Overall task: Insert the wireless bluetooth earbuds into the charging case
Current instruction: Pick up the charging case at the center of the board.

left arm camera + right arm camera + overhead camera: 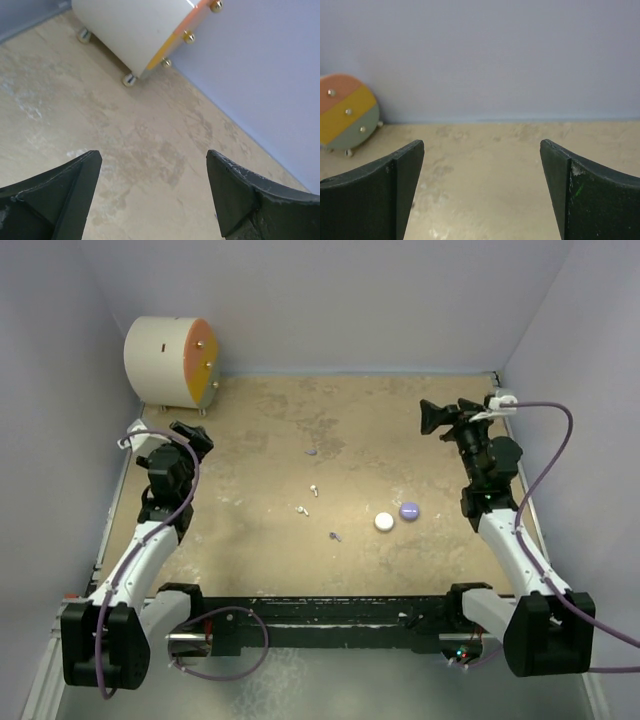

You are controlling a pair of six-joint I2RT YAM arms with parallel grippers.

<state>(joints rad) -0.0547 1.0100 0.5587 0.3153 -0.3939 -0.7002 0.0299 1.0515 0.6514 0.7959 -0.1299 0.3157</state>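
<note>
Four tiny earbuds lie on the tan table in the top view: a lilac earbud [311, 452], a white earbud [313, 489], a second white earbud [301, 509] and a second lilac earbud [334, 536]. To their right sit a round white charging case [384, 522] and a round lilac case [409, 510], both with lids down. My left gripper [195, 435] [152, 155] hovers at the far left, open and empty, well away from the buds. My right gripper [428, 418] [481, 144] hangs at the back right, open and empty. Neither wrist view shows earbuds or cases.
A white drum with an orange, yellow and grey striped face [170, 362] [140, 30] [345, 112] stands on small feet in the back left corner. Lilac walls [350, 300] enclose the table on three sides. A black rail [320, 615] runs along the near edge between the arm bases.
</note>
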